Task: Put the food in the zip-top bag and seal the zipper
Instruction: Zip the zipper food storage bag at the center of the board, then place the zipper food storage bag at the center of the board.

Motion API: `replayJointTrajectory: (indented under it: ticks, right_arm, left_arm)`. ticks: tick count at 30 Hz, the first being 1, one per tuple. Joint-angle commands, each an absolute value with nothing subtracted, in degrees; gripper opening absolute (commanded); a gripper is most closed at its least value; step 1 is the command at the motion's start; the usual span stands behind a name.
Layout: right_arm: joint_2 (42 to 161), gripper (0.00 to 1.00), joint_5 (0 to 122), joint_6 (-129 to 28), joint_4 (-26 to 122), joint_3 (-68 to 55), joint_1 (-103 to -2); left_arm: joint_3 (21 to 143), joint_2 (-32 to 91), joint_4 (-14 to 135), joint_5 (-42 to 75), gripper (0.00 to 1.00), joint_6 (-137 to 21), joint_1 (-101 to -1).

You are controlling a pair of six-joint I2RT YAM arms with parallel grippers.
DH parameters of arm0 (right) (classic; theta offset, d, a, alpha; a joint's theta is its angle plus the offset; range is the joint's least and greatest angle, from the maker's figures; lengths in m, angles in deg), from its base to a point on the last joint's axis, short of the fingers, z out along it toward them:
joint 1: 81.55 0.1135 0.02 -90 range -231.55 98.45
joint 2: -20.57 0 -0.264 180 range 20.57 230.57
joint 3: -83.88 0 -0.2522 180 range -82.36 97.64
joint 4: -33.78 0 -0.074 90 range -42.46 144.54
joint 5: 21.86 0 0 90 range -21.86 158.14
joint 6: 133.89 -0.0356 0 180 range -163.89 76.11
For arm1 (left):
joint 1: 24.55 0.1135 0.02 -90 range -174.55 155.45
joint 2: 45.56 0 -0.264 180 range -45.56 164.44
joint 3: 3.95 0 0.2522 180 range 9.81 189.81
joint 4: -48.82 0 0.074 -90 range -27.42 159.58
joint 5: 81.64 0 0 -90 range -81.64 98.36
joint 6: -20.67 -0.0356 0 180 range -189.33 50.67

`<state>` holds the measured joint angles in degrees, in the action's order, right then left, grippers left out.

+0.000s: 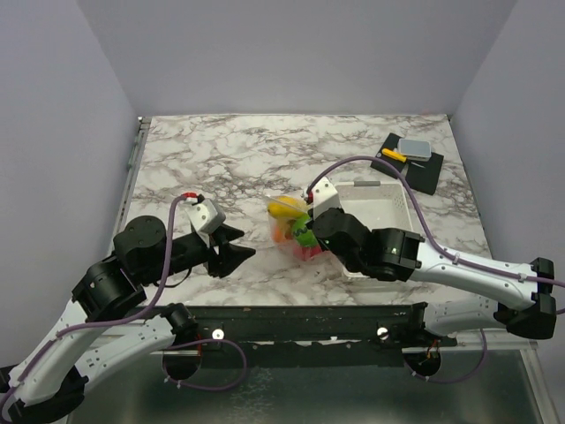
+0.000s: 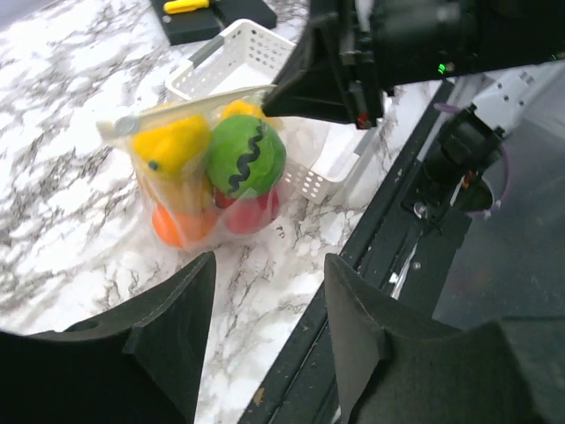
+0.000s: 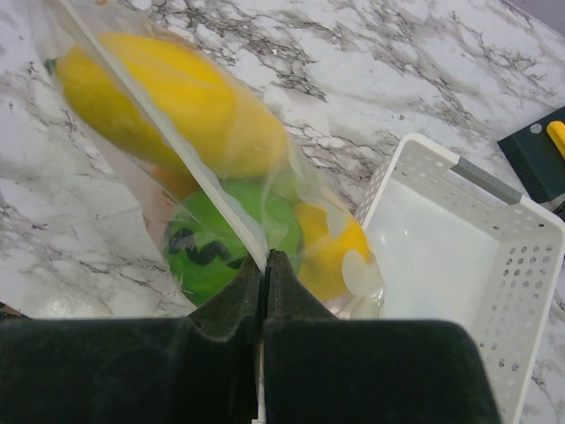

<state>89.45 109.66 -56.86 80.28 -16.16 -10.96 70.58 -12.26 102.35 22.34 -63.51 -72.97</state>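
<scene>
Left end effector (image 1: 237, 253) open and empty; right end effector (image 1: 311, 226) clamped on the zipper (image 3: 168, 146) of the filled zip-top bag (image 1: 291, 231).

On the left, the left end effector's two dark fingers (image 2: 177, 318) stand apart with nothing between them, pointing over the marble desk (image 1: 221, 159) toward the bag, near it but not touching. The zip-top bag rests on the desk at centre with its mouth up. It holds the food (image 2: 238, 159): a yellow piece on top, a green ball with a dark wavy line, and orange and red pieces beneath. The right end effector's jaws are pressed together on the pale zipper strip at the bag's right end. Just beside the bag on the right sits a white slotted basket (image 1: 375, 185). Farther right, at the back, lies a black mat (image 1: 422, 177) carrying a grey pad (image 1: 413, 147) and a small yellow item (image 1: 394, 155).
</scene>
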Motion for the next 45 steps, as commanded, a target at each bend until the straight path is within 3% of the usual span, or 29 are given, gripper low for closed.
replayJointTrajectory:
  ticks: [1, 7, 19, 36, 45]
  right_arm:
    - [87.9, 0.01, 112.0, -54.8, 77.7, -14.9, -10.8]
    - [89.0, 0.01, 110.6, -53.5, 77.8, -13.1, -10.8]
    - [88.6, 0.01, 99.2, -50.8, 77.8, -12.4, -10.8]
    - [89.1, 0.01, 76.2, -48.5, 86.7, -5.0, -10.8]
    - [89.7, 0.01, 72.4, -48.0, 88.7, -3.3, -10.8]
  left_arm:
    - [71.8, -12.7, 101.6, 11.4, 0.65, -62.2, -73.1]
    - [72.0, -13.9, 99.6, 7.6, 0.84, -62.0, -73.1]
    - [73.8, -12.3, 99.0, 12.6, 0.96, -62.9, -73.1]
    - [75.6, -2.6, 98.3, 29.5, 0.96, -68.6, -73.2]
    - [76.2, 3.1, 98.3, 36.8, 0.82, -69.1, -73.2]
